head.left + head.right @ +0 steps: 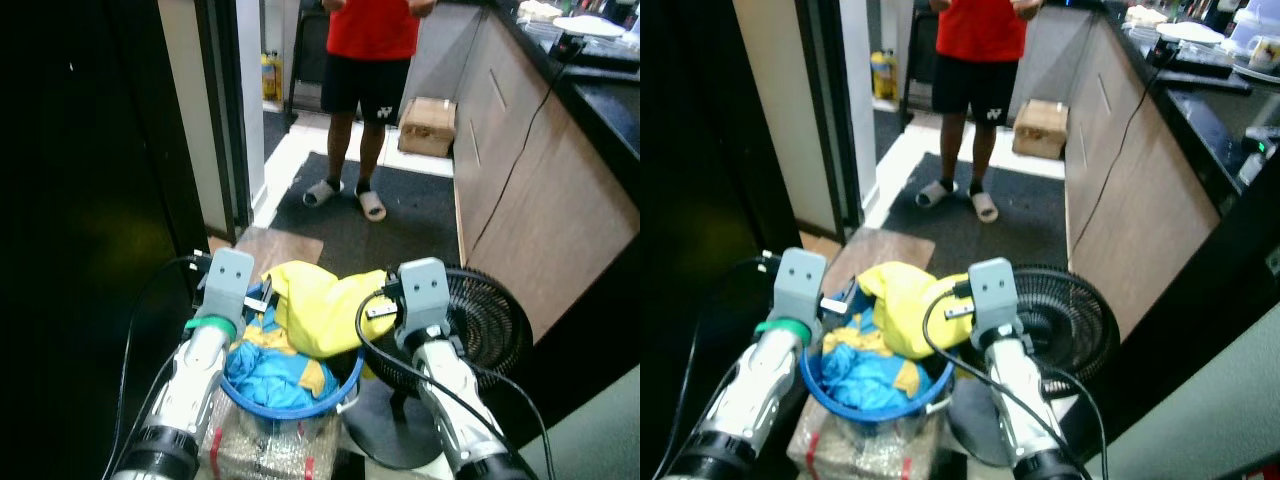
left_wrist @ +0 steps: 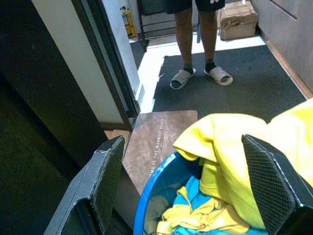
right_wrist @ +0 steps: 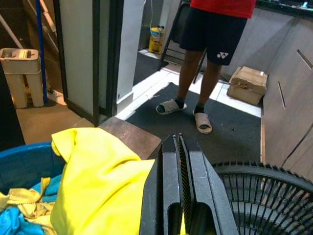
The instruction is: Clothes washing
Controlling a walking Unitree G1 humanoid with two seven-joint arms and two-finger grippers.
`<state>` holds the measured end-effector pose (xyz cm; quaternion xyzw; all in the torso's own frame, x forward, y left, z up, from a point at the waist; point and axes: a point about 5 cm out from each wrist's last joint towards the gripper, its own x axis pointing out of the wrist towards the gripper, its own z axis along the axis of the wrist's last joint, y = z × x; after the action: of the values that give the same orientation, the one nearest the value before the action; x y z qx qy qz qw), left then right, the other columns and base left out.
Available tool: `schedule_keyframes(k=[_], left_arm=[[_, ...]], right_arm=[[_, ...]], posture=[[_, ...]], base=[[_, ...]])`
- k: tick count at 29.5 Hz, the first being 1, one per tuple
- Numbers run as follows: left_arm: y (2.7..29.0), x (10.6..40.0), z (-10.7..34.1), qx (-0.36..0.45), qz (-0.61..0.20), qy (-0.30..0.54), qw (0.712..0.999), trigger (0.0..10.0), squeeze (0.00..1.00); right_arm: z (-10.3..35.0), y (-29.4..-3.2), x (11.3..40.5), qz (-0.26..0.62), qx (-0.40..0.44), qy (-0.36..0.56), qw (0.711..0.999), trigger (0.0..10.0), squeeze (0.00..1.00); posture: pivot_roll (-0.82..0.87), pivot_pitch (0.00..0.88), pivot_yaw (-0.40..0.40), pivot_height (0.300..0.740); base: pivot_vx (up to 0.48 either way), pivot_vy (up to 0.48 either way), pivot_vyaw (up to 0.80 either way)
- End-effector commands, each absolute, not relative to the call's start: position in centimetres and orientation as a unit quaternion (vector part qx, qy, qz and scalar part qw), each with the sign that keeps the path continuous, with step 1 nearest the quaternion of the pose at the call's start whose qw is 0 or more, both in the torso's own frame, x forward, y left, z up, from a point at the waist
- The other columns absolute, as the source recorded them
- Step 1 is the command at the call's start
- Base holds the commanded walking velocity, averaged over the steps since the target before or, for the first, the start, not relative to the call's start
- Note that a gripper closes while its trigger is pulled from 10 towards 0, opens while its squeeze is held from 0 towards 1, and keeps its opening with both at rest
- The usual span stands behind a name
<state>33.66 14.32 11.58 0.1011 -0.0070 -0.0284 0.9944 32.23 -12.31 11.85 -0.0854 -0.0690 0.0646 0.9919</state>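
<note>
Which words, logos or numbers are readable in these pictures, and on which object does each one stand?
Line of pale lettering along the brown mat: it ends "IS THE WARMEST PLACE".
White logo on the person's black shorts: a brand mark, its letters not legible.
Nothing else readable.

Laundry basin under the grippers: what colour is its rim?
Blue; the basin rim shows best in the left wrist view, holding yellow and blue clothes.

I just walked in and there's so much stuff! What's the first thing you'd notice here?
The bright yellow cloth grabs the eye first, heaped over the rim of a blue basket of clothes right in front of the robot. The right hand is shut beside that cloth, and the left hand is open over the basket. Further back, a person in a red shirt stands on the dark mat.
</note>
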Motion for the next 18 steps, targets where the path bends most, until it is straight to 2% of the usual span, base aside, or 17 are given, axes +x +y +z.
schedule_keyframes(k=[1,18], left_arm=[[14.29,33.37,10.90,0.106,-0.031,0.007,0.994,10.0,0.00],[14.19,33.33,10.85,0.107,-0.034,0.009,0.994,10.0,0.00]], right_arm=[[11.49,-12.41,32.05,0.063,-0.082,-0.062,0.993,10.0,0.00],[11.41,-12.36,32.02,0.065,-0.082,-0.061,0.993,10.0,0.00]], posture=[[0.04,0.000,0.030,0.630],[0.04,0.000,0.031,0.560]], base=[[0.000,0.000,0.00],[0.000,0.000,0.00]])
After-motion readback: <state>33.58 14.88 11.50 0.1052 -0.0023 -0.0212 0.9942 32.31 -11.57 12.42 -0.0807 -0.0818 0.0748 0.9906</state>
